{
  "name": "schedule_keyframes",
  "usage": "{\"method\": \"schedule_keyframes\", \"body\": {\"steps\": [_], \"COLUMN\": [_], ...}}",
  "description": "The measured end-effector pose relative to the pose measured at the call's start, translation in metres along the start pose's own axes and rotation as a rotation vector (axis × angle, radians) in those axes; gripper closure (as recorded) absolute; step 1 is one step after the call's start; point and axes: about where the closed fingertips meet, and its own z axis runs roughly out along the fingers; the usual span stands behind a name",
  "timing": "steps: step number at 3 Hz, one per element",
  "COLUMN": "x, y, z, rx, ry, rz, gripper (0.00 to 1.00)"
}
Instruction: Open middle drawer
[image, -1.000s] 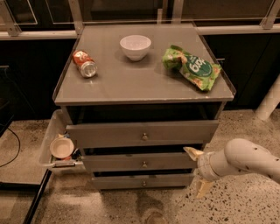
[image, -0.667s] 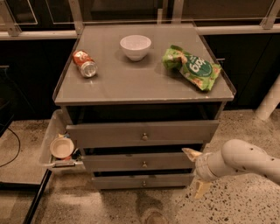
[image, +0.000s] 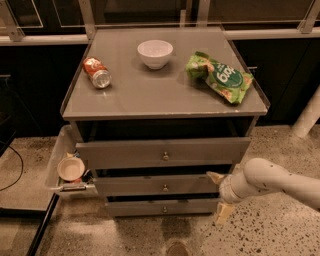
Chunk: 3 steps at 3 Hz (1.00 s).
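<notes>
Arm (image: 280, 181) runs off the right edge; drawer interiors sit in shadow (contents unreadable). The middle drawer (image: 150, 185), between the taller top front (image: 125, 152) and the thin bottom one (image: 140, 208), lies just left of the gripper (image: 220, 195). Jaws are spread wide, holding nothing. The upper tip sits by the drawer front's right end; contact is hard to tell.

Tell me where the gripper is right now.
In the camera view, the gripper sits open, low on the right, at the right end of the middle drawer, just below the top drawer.
</notes>
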Motion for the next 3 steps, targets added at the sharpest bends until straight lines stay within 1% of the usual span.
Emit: {"method": "schedule_keyframes", "body": {"steps": [1, 2, 3], "x": [0.012, 0.018, 0.018], "y": [-0.017, -0.032, -0.048], "z": [0.020, 0.034, 0.044], "rx": [-0.002, 0.017, 0.060], "ry": [-0.004, -0.019, -0.056], "rz": [0.028, 0.031, -0.002], "gripper": [0.00, 0.00, 0.00]}}
